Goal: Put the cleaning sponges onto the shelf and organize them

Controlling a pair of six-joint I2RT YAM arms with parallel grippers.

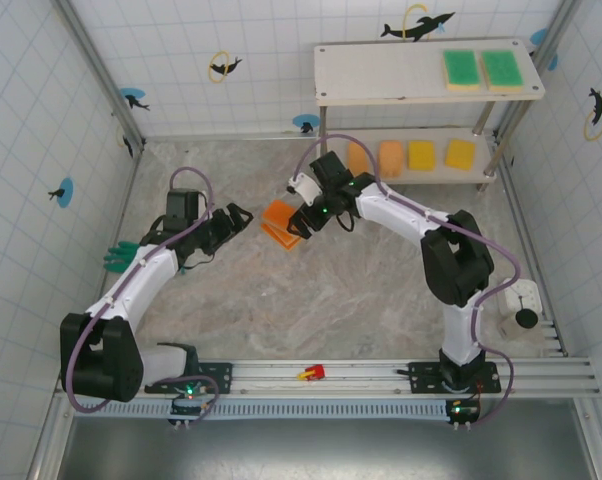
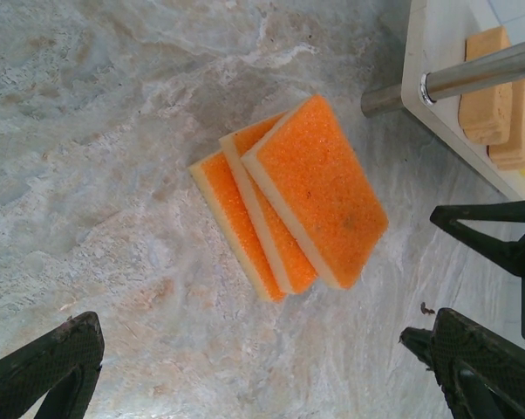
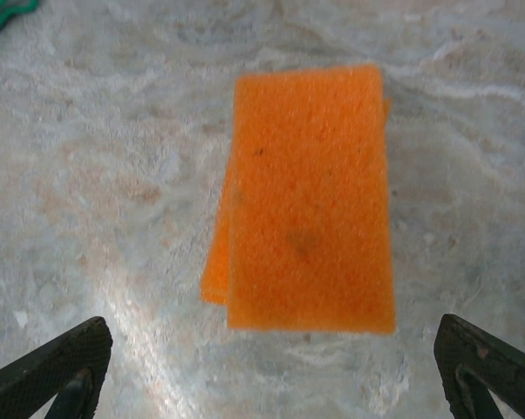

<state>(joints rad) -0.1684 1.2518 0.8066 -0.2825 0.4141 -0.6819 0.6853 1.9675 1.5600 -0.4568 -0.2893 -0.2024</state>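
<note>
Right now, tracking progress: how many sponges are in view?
9. Two green sponges on the shelf's top board, four orange and yellow sponges on its lower board, three orange sponges stacked on the table. Others may be hidden.

Bright, even light from above; pale glare streaks the counter (image 3: 136, 327), shadows are faint, the orange sponge (image 3: 310, 201) looks blurred.

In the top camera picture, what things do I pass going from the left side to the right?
glove → left gripper → orange sponges → shelf
</note>
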